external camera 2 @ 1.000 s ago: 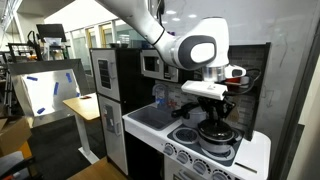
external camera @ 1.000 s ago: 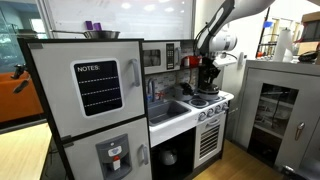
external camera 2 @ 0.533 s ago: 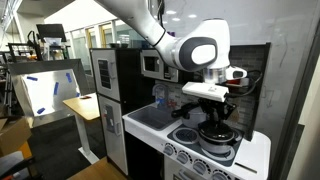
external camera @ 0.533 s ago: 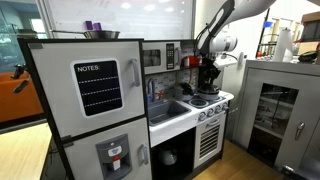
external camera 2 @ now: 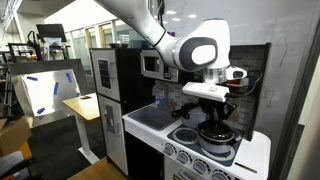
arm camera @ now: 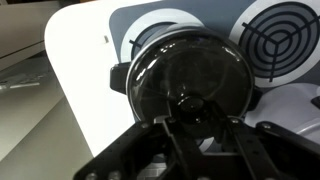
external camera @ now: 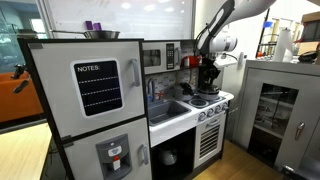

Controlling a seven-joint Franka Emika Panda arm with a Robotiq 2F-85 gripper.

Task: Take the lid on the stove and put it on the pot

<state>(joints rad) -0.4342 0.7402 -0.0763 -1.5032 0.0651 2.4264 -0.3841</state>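
In the wrist view the round dark lid (arm camera: 185,65) lies over a burner of the white stove (arm camera: 85,80), with a dark knob at its centre. The pot is almost hidden under it; only a rim and a side lug show. My gripper (arm camera: 197,118) reaches down on the lid with its fingers closed against the knob's sides. In both exterior views the gripper (external camera 2: 212,120) (external camera: 207,80) is low over the pot (external camera 2: 213,138) on the stove top (external camera 2: 252,150) (external camera: 215,102). A bare black burner (arm camera: 283,35) lies beside the lid.
A grey fridge with a "NOTES" board (external camera: 90,90) stands beside a sink (external camera: 165,108), with a steel frying pan on top of it. A microwave (external camera: 155,57) hangs behind the counter. A grey cabinet (external camera: 280,100) stands close beside the stove.
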